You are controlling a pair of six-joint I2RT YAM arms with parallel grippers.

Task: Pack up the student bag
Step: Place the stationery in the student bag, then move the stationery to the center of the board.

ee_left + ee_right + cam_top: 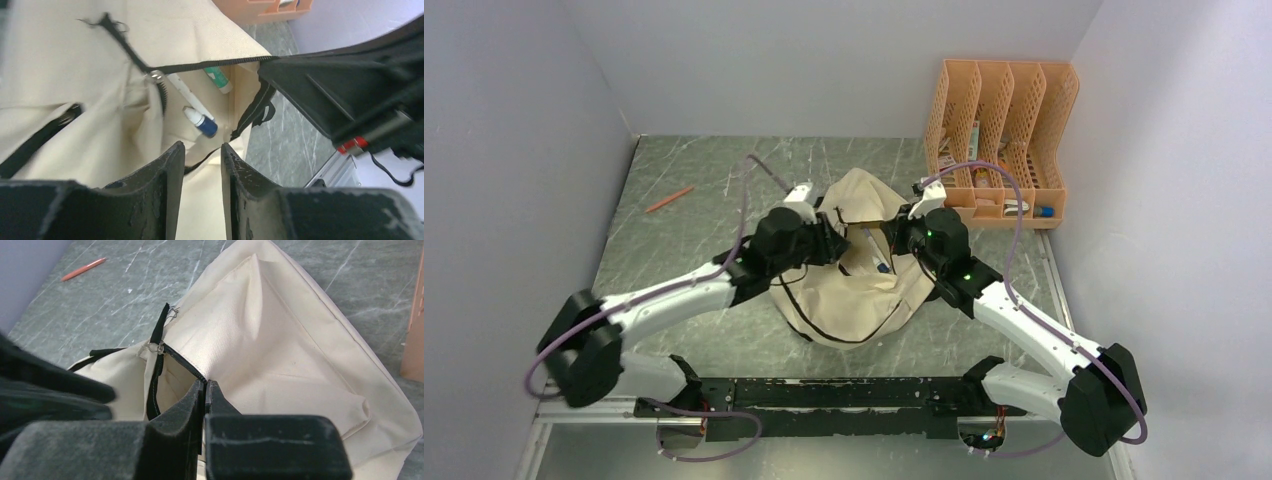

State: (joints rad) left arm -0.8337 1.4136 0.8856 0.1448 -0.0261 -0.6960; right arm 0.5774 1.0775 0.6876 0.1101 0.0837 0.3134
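Observation:
The student bag [854, 300], a soft beige backpack with black zippers, lies in the middle of the table between both arms. My right gripper [205, 383] is shut on the black zipper edge of the bag's opening and holds it up. My left gripper [202, 147] hovers at the left side of the same opening, its fingers a small gap apart with nothing between them; beige fabric shows beyond the gap. Inside the pocket lie a white pen [187, 95], a blue-capped marker [201, 122] and a green-and-white tube [218, 80]. A metal zipper pull [159, 346] hangs at the opening's corner.
An orange perforated file organizer [1002, 140] stands at the back right, with small items in its base. An orange pencil [669, 199] lies on the grey marbled table at the back left. White walls close in the table on three sides.

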